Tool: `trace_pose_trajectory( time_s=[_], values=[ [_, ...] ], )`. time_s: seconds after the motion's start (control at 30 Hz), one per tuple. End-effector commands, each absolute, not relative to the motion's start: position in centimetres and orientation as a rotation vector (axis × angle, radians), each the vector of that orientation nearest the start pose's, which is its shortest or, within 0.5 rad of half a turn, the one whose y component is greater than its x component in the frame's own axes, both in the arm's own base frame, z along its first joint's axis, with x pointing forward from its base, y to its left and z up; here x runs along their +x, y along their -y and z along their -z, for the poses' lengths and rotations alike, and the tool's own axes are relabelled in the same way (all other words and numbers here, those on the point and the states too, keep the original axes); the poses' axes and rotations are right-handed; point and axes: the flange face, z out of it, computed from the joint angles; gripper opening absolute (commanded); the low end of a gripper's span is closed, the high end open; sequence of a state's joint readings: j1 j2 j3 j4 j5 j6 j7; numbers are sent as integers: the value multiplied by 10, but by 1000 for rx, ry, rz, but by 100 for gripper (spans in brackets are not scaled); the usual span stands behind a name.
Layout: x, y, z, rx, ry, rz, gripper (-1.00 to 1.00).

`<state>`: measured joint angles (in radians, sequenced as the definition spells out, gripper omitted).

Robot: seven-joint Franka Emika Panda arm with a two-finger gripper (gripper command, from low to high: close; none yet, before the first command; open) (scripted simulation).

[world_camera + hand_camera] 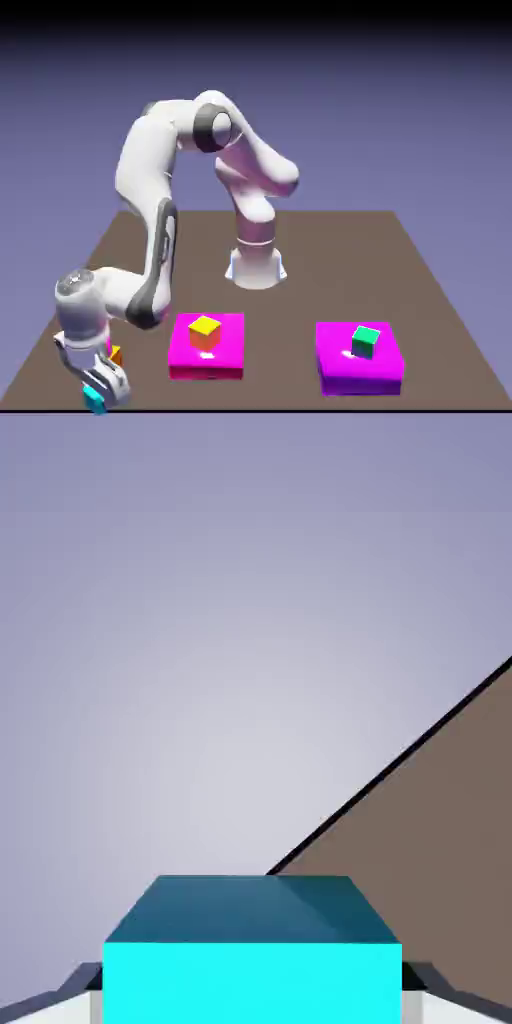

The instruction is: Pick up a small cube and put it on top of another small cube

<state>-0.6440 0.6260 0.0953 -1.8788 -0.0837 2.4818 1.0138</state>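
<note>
Just behind the claw [97,392], a darker orange cube [117,356] peeks out, partly hidden. To the claw's side, toward the exterior view's right, is a flat pink block [181,356]. Well apart from the claw, farther that same way, a green cube [365,343] sits on a purple block [335,376]. The brown table [310,300] reaches back behind the claw.

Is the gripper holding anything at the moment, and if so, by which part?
Yes, the gripper holds the small cyan cube by two opposite side faces, one finger against each.
</note>
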Motion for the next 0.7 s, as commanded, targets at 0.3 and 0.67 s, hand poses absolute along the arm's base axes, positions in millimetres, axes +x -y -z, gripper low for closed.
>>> trace_pose_trajectory(
  time_s=[0.3, 0.67],
  values=[
    [506, 230, -264, -2456, -2013, -19, -100],
    [424, 120, -314, -2582, -1801, -29, -100]
  ],
)
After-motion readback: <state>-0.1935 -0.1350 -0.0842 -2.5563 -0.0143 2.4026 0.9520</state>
